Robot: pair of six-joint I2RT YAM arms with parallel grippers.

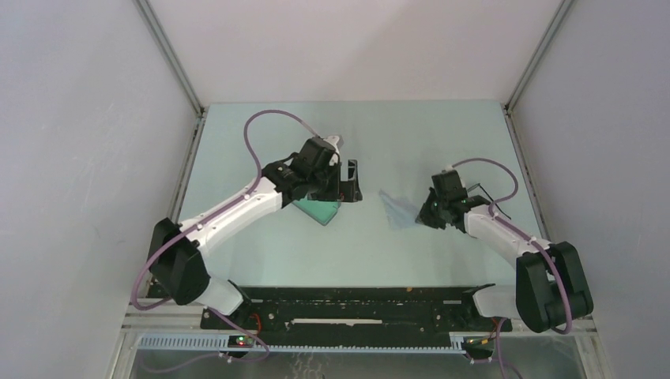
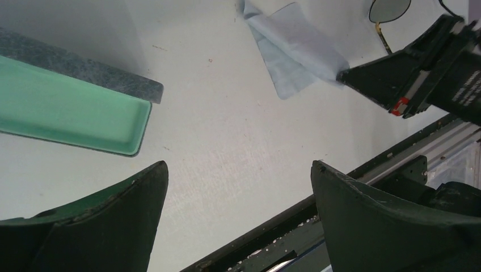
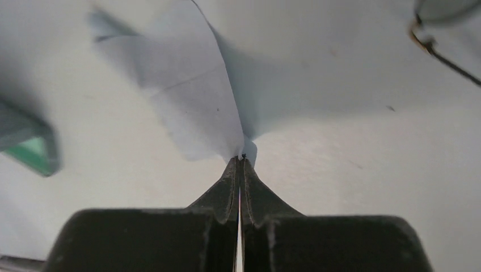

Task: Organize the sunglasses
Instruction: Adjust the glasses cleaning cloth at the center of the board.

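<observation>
Seen from above, two black-and-white robot arms reached over a pale table (image 1: 411, 134). The sunglasses (image 1: 476, 190), a thin black wire frame, lay on the table's right side, just behind the right gripper (image 1: 422, 215) and toward the far right of it, not touching the fingers. The right wrist view showed them at its top right corner (image 3: 438, 35), with one lens and a thin arm visible, well clear of the fingertips.

The right gripper (image 3: 241, 163) was closed tight, pinching one edge of a pale blue cloth (image 3: 190, 93). The cloth rose in a fold to the pinch and spread away across the table on the gripper's left.

The left gripper (image 2: 238, 170) hung with its fingers spread wide and nothing between them. Near it on the table lay an open case (image 2: 74, 113), green inside and grey outside. From the left wrist view the sunglasses (image 2: 390, 9) sat at the far edge, beyond the cloth (image 2: 292, 48) and the right gripper (image 2: 363, 76), well apart from the case.
</observation>
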